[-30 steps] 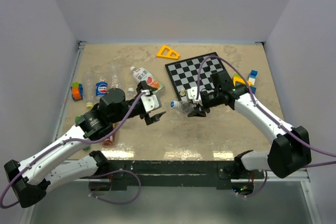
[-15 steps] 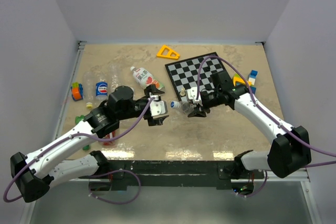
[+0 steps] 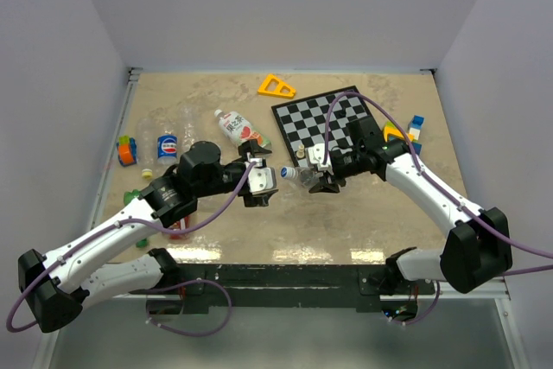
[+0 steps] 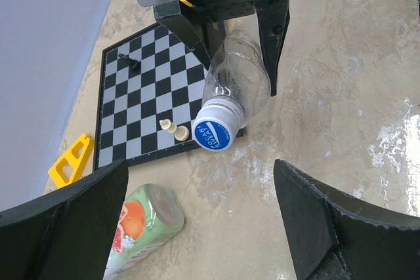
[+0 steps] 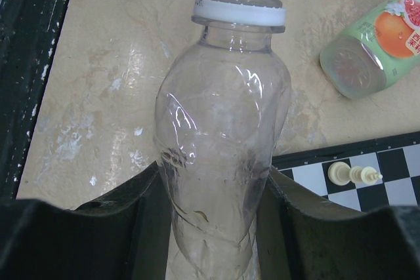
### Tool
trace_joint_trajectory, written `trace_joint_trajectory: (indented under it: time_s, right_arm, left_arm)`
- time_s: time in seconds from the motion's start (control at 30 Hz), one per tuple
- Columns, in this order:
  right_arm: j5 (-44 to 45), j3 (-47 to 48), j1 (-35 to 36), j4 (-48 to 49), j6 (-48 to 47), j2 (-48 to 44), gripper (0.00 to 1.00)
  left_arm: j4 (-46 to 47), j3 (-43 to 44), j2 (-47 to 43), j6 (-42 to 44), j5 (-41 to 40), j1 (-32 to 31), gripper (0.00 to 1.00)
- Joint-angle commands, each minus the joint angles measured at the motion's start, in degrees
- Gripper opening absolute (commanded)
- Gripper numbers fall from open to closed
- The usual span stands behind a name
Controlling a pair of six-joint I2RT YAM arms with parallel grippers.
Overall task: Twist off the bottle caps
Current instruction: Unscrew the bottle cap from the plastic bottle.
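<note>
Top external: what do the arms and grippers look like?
Left arm and right arm: white shells, black joints, a purple cable looped along each. Left gripper and right gripper: black fingers, pale wrist blocks.

Bright, even overhead light; shadows on the bench [image 3: 207, 97] are soft and short. Pale glare patches the bench in both wrist views, and highlights glint on the clear bottle [image 5: 223, 129]. Each wrist view's bottom foreground is dark and slightly blurred.
</note>
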Motion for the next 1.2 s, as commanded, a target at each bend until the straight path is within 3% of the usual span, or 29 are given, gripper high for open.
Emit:
trace_joint_trajectory:
  time_s: [0.0,0.83,1.17]
  right_arm:
    - [-1.5,1.3,-0.1,-0.3,-0.8,0.0,0.00]
    - [-1.5,1.3,-0.1,-0.3,-0.9,0.3,0.00]
    - [-1.6,1.4,0.0,-0.5,-1.0,0.0,0.00]
  left_arm:
    - [2.7,1.1,-0.3,1.6,0.1,0.1,0.96]
    - [3.0,2.9,1.9,2.7,2.2,0.2,0.96]
    - [4.3,6.1,7.0,2.5,5.1,0.2,0.91]
